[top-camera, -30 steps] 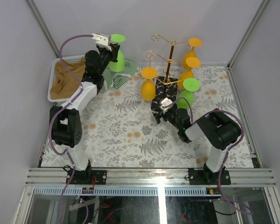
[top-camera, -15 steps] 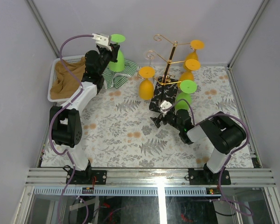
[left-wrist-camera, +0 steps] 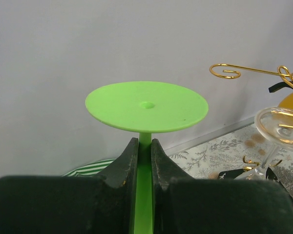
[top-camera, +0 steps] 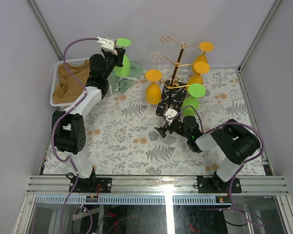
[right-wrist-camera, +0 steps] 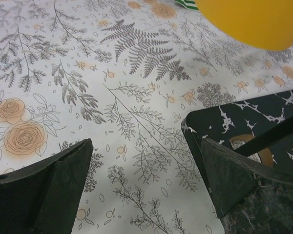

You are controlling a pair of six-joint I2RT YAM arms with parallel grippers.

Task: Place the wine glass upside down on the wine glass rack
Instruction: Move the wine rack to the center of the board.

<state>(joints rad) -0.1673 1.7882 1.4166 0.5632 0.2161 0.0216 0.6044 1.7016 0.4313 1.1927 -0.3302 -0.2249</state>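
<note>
My left gripper (top-camera: 118, 52) is shut on the stem of a green wine glass (top-camera: 122, 63) held upside down above the table's back left, foot (left-wrist-camera: 146, 106) on top. Both black fingers (left-wrist-camera: 129, 156) press the stem. The wine glass rack (top-camera: 177, 63), gold wire on a black patterned base (top-camera: 170, 101), stands right of centre with orange glasses (top-camera: 153, 90), a green one (top-camera: 191, 101) and a clear one (left-wrist-camera: 281, 124) hanging from it. My right gripper (top-camera: 164, 127) is open and low at the base's near-left corner (right-wrist-camera: 210, 124), with nothing between its fingers.
A white basket (top-camera: 55, 78) with a brown cloth sits at the back left. A green-striped cloth (top-camera: 118, 84) lies under the held glass. Grey walls close in the back and both sides of the floral table cover (top-camera: 132, 141).
My right gripper has drawn back toward the near left, off the rack's base, staying open. The rack shifted and turned a little early on. The left arm barely moved.
</note>
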